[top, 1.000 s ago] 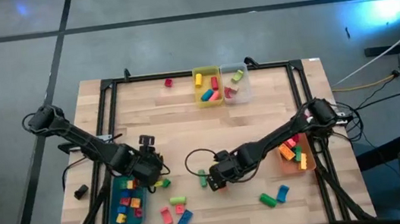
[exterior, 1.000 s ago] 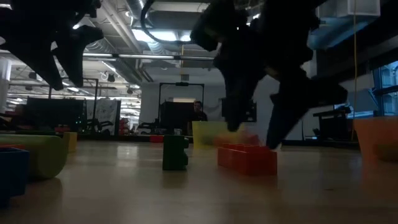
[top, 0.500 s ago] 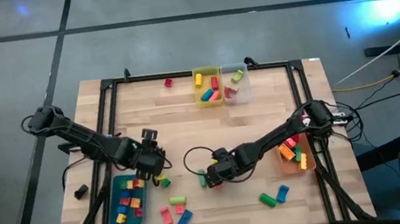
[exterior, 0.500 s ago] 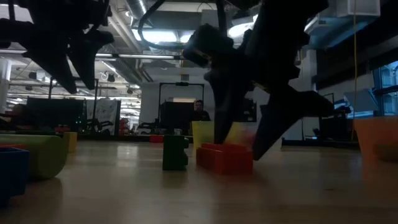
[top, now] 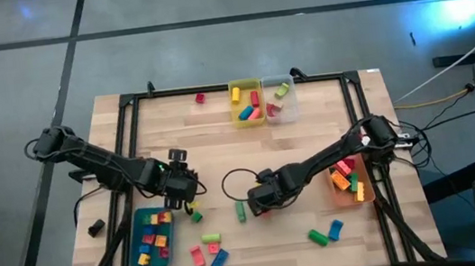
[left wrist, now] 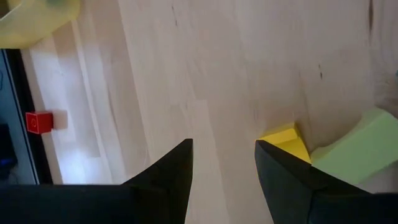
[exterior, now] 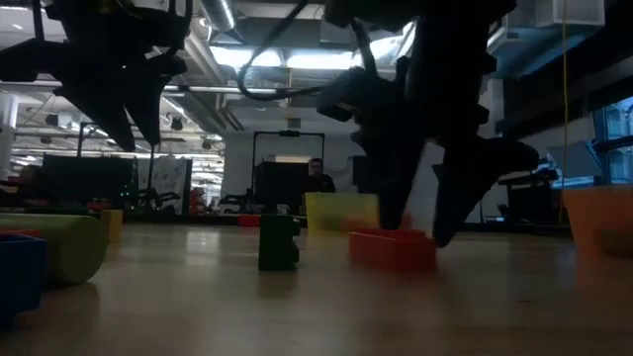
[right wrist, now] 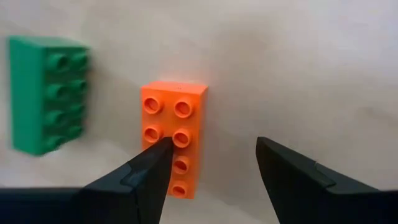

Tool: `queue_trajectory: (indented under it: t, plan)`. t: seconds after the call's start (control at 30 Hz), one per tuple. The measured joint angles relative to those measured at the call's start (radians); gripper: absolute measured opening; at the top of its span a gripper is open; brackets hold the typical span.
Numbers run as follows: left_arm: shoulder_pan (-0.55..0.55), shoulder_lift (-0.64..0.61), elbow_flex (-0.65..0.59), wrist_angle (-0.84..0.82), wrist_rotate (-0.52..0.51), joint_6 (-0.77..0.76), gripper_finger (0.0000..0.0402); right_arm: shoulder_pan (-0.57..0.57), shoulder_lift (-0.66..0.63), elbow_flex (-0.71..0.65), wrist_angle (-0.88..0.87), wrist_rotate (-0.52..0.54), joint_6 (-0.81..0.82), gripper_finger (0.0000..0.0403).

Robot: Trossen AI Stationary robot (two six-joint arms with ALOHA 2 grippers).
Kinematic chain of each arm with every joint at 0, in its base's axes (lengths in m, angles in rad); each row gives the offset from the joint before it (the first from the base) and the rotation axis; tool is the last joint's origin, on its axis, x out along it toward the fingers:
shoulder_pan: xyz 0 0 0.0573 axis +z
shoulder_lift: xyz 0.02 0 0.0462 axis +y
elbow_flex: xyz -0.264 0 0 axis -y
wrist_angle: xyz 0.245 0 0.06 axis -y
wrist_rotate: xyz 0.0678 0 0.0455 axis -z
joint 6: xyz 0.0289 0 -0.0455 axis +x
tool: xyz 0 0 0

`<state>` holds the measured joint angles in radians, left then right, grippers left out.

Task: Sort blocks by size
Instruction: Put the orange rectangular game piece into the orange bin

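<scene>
Orange block (right wrist: 173,137) lies under my released right end effector (right wrist: 211,167), green block (right wrist: 47,94) beside; left end effector (left wrist: 224,168) released above counter (left wrist: 236,68).

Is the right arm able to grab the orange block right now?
Probably yes. The right gripper is open right above the orange block, one finger overlapping it. The green block lies apart beside it.

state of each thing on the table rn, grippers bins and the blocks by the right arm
left gripper: open, empty, above the table beside the teal bin
right gripper: open, over the orange block
orange block: flat on the table, studs up, not gripped
green block: on its side, studs sideways, apart from the orange block
teal bin: holds several blocks
yellow bin: holds blocks
orange bin: holds blocks
</scene>
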<state>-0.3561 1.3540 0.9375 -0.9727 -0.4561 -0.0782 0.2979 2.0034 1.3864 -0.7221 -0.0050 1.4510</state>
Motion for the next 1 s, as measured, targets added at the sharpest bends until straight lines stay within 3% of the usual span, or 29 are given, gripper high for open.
queue_trajectory:
  t: [0.33, 0.7, 1.0]
  plan:
    - [0.035, 0.0, 0.0, 0.05, 0.0, 0.039, 0.0156, -0.081, -0.043, -0.007, -0.301, 0.014, -0.123, 0.0232]
    - [0.076, 0.0, 0.0, 0.05, 0.0, 0.044, 0.0156, -0.076, -0.115, -0.006, -0.238, 0.057, -0.143, 0.0232]
    - [0.094, 0.0, 0.0, 0.079, 0.0, 0.067, 0.0157, -0.028, -0.044, -0.004, -0.174, 0.077, -0.134, 0.0232]
